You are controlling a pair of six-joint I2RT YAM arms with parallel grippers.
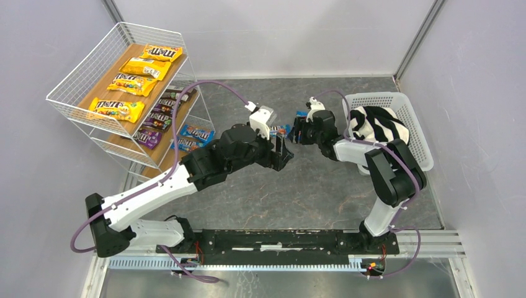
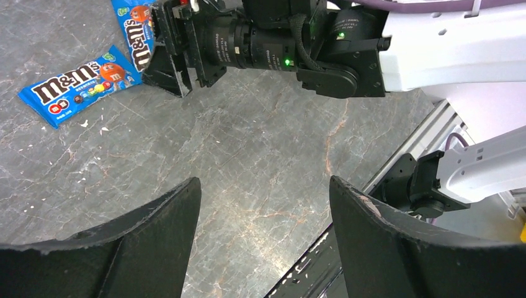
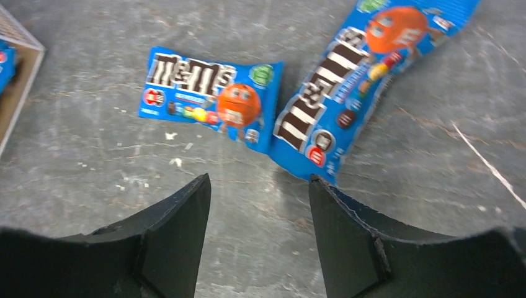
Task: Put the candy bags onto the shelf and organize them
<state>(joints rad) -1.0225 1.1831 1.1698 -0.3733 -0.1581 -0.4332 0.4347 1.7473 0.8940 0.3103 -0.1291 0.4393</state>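
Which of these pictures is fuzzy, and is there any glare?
Right wrist view: the level blue M&M's bag and the tilted blue bag look slightly smeared. Left wrist view: crisp, with a pale sheen on the grey tabletop. Top view: even light, only soft shadows.

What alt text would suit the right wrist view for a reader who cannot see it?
A level blue candy bag and a slanted blue candy bag lie corner to corner on a grey table. In the foreground the right arm's black fingers stand open, holding nothing.
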